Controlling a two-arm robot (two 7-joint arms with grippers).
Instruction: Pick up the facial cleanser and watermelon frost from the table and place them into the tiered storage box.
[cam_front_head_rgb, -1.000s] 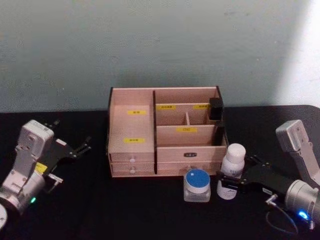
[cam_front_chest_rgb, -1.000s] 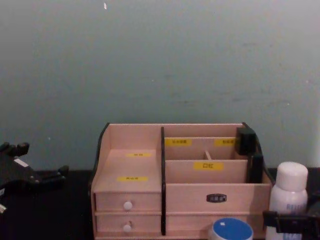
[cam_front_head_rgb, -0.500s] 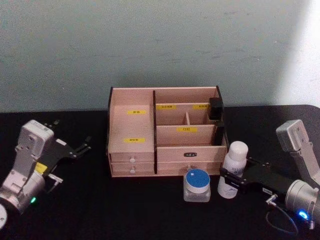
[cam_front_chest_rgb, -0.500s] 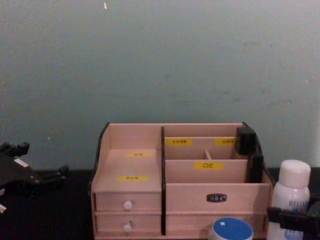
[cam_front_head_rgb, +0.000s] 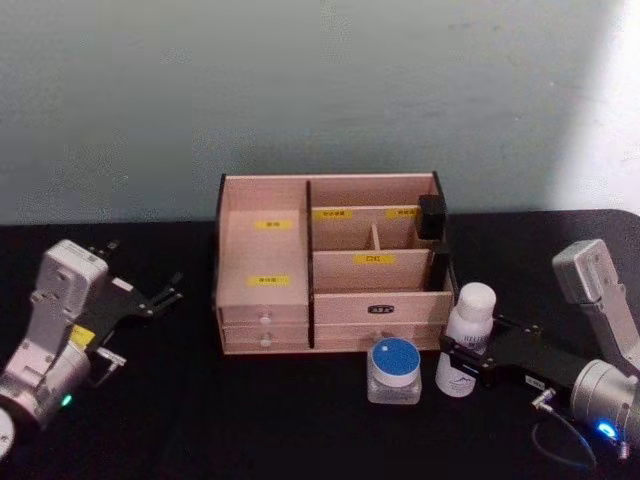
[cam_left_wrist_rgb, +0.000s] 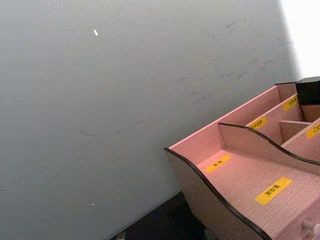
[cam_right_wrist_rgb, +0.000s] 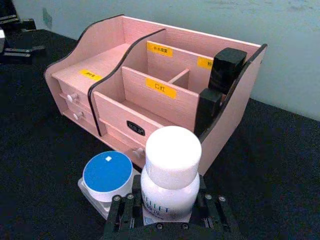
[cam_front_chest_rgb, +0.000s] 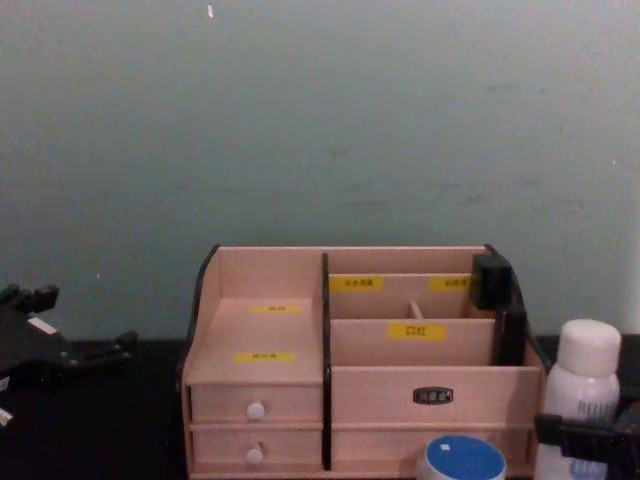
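surface: black table, plain wall behind.
right gripper: clamped low on facial cleanser, keeping it upright.
cleanser position: just beside tiered storage box, front-right corner.
left gripper: parked left, fingers apart.

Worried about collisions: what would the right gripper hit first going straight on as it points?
Probably the tiered storage box's lower front, via the white bottle in the right gripper; the blue-lidded jar lies just beside.
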